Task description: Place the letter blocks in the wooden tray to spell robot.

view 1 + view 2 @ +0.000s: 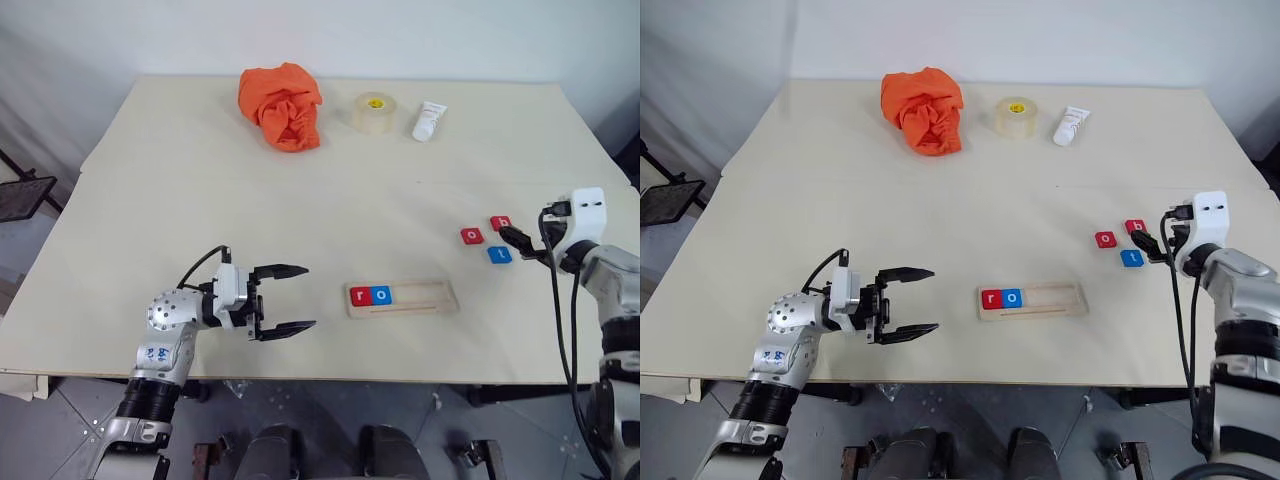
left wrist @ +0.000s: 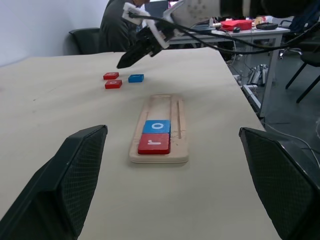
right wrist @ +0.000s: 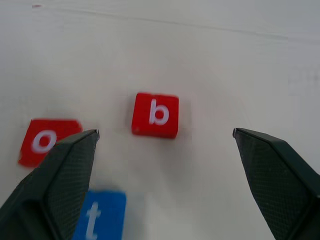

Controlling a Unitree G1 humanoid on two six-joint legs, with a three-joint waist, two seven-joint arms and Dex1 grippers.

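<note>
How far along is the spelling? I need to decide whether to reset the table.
Done: the red r and blue o sit at the left end of the wooden tray. In hand: the open right gripper is lined up on the red b, not gripping. Left: b, red o and blue t.

A pale table [image 1: 200, 180] stands against a white wall [image 1: 320, 30] — grey tiled floor [image 1: 60, 410] below, a dark office chair [image 2: 85, 40] beyond.
</note>
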